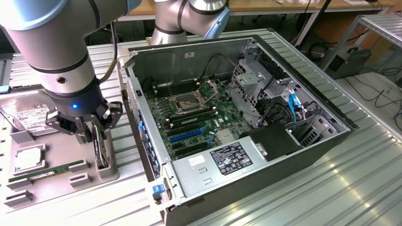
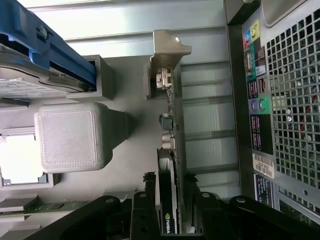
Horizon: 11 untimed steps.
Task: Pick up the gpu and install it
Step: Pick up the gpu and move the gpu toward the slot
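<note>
Noted: gpu (image 2: pixel 166 195) on edge in the grey tray (image 1: pixel 94 175), at the exterior view's left of the open case (image 1: pixel 295 52). Gripper (image 1: pixel 95 137) part open, astride the card, nothing held. Advised: centre over the card, close squarely on both faces, clear of the bracket.

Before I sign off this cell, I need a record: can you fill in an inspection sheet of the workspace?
Surface: ribbed metal table carrying a grey parts tray and an open computer case.
Job's things: gpu standing on edge in the tray, not yet in the case.
Clutter: hard drive, memory stick and processor chip in the tray.
Grippers: gripper open, a finger on either side of the gpu.
Cables: blue cable inside the case; black cables on the floor.
Surroundings: wooden bench behind.
</note>
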Tool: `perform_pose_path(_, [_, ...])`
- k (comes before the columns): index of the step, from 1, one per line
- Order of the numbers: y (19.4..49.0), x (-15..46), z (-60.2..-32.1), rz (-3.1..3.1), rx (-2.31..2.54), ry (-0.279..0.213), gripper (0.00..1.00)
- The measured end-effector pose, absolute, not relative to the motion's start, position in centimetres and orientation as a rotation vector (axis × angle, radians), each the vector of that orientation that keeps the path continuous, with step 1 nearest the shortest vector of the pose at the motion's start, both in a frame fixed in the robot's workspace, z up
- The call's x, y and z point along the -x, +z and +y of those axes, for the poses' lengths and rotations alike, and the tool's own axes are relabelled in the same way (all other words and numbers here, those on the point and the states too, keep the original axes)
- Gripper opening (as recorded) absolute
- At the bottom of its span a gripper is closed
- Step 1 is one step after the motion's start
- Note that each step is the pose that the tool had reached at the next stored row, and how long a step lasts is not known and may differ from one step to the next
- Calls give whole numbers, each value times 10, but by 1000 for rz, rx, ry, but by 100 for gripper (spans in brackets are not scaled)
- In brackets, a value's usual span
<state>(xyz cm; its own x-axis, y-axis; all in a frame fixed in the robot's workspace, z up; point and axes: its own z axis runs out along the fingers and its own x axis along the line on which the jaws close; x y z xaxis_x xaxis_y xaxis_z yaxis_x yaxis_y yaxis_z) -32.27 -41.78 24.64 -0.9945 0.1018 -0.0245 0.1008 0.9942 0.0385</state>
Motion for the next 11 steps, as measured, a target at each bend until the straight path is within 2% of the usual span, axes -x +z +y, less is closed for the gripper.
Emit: perform_pose_path(11, [241,325,-418,3109,-182,75,35])
